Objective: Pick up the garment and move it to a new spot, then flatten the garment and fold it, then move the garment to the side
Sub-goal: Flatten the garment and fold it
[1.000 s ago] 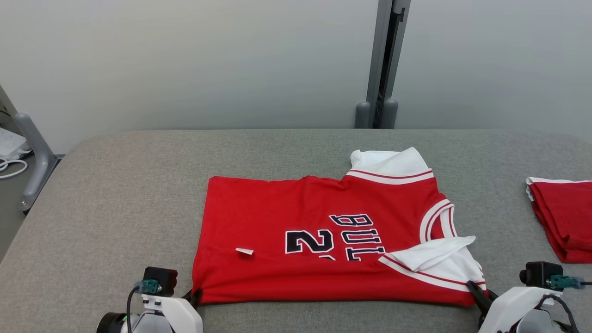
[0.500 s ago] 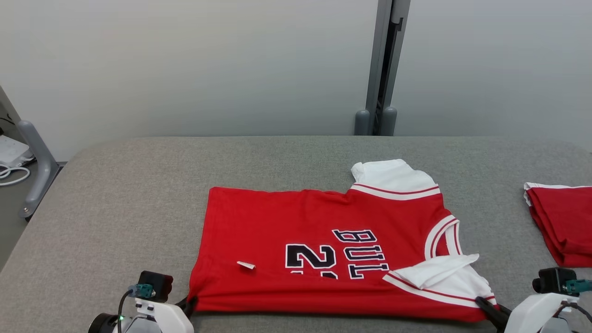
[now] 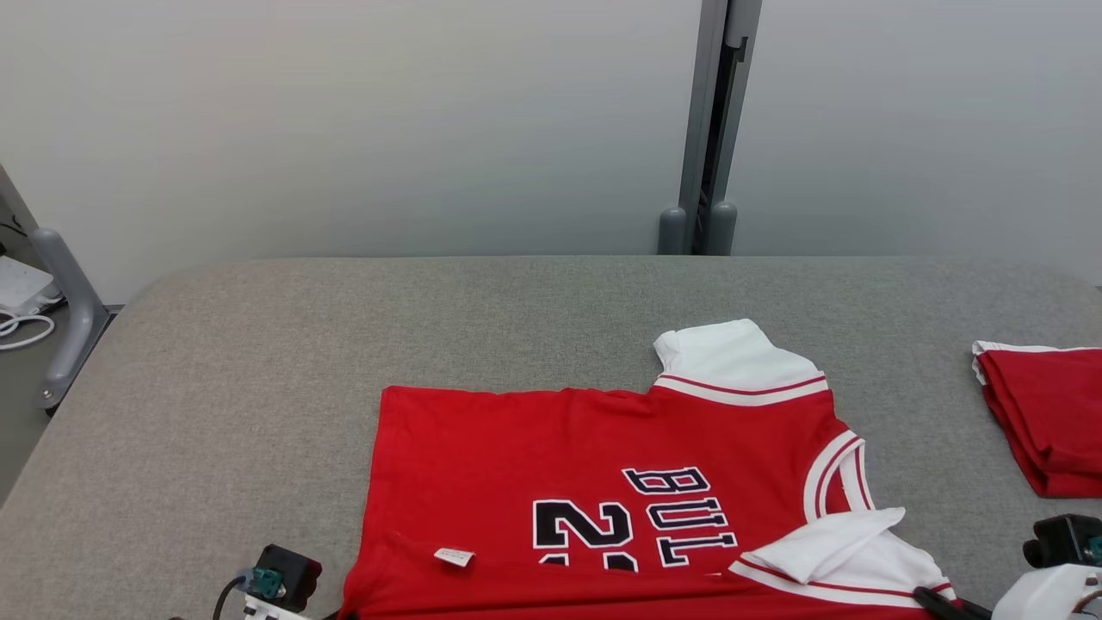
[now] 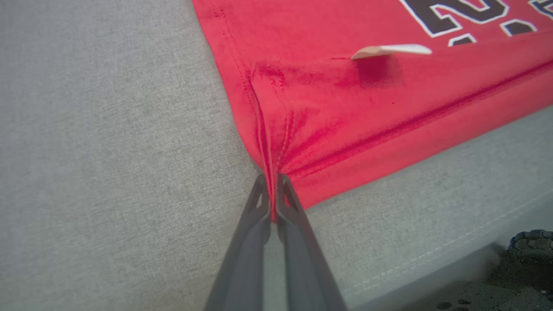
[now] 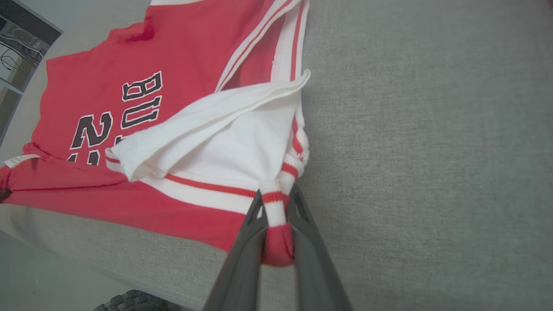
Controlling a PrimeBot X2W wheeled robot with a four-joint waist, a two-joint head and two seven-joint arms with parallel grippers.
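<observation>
The garment (image 3: 603, 482) is a red jersey with white sleeves and dark lettering, lying flat and folded lengthwise on the grey table (image 3: 258, 344), close to its near edge. My left gripper (image 4: 271, 181) is shut on the bunched hem corner of the garment (image 4: 345, 108), at its left end. My right gripper (image 5: 276, 196) is shut on the striped sleeve-and-shoulder corner of the garment (image 5: 129, 108), at its right end. A dark fingertip of that gripper (image 3: 938, 598) shows at the head view's bottom right. A small white tag (image 3: 454, 557) sticks up near the hem.
Another folded red garment (image 3: 1042, 413) lies at the table's right edge. A grey post (image 3: 702, 129) stands behind the table and a grey frame leg (image 3: 65, 319) at the left. The table's front edge (image 4: 432, 255) runs just behind my left gripper.
Both grippers have drawn the garment towards the near edge of the table, and they have sunk towards the head view's bottom edge. The head view has also tilted slightly.
</observation>
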